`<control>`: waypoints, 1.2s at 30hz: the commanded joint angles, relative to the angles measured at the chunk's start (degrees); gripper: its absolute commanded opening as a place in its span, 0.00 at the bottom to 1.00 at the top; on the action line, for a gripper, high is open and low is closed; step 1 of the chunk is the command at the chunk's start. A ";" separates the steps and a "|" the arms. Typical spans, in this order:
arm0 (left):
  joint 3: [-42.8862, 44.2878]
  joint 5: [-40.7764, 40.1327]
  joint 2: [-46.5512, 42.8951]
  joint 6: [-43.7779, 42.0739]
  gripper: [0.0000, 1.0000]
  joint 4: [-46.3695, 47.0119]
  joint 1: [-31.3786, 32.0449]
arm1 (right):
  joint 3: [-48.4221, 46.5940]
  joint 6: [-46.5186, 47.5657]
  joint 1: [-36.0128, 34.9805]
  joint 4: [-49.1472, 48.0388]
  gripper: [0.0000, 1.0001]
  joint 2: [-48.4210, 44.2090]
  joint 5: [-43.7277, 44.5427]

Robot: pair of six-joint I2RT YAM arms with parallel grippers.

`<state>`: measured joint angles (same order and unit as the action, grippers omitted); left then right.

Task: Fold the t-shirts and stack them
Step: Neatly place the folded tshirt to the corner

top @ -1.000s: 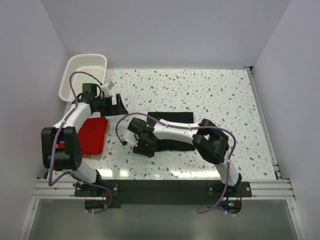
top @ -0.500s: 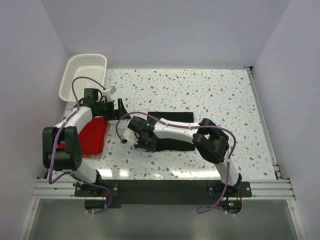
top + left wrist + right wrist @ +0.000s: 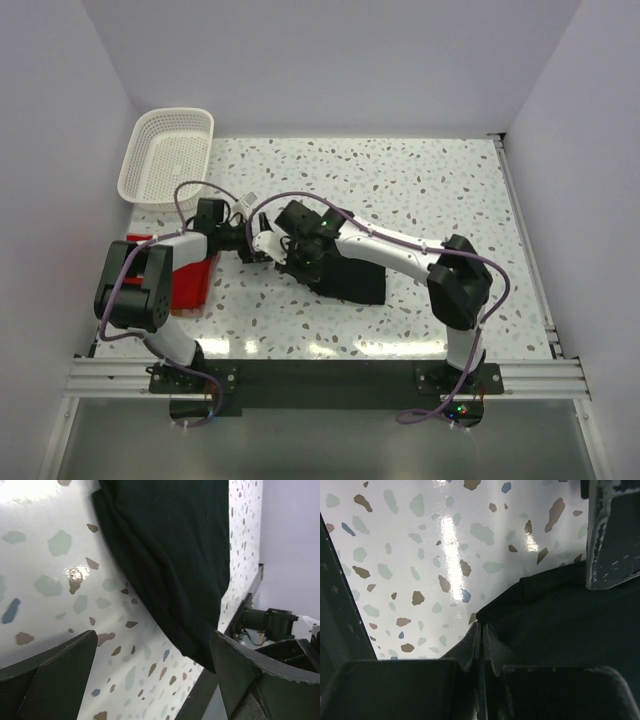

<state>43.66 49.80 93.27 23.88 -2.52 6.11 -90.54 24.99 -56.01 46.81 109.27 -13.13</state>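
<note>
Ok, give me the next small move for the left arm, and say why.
Probably ease the left end effector forward onto the black t-shirt: its fingers are open with the cloth's edge just ahead, while the right end effector looks shut on that shirt's corner.

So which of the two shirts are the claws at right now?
The black t-shirt in the middle: the right gripper pinches its edge, the left gripper hangs open beside it. The red t-shirt lies apart at the left.

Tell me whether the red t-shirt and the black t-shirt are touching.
Apart. The top external view shows a strip of bare speckled table between the red t-shirt and the black t-shirt.
</note>
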 commanded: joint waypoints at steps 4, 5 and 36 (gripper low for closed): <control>-1.91 3.81 4.71 15.40 1.00 16.75 4.70 | -1.65 2.16 0.29 3.11 0.00 -0.91 -3.49; -1.82 3.73 5.33 16.89 1.00 17.20 5.22 | -2.44 1.90 0.29 3.12 0.00 -0.56 -3.57; 22.31 -21.57 10.43 -17.97 0.00 -34.06 9.27 | -10.35 -7.50 4.83 6.00 0.48 0.94 -16.31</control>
<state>58.41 37.71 106.67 21.06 -19.86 15.97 -98.56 20.01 -55.18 50.39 114.85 -23.46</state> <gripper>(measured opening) 0.096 0.424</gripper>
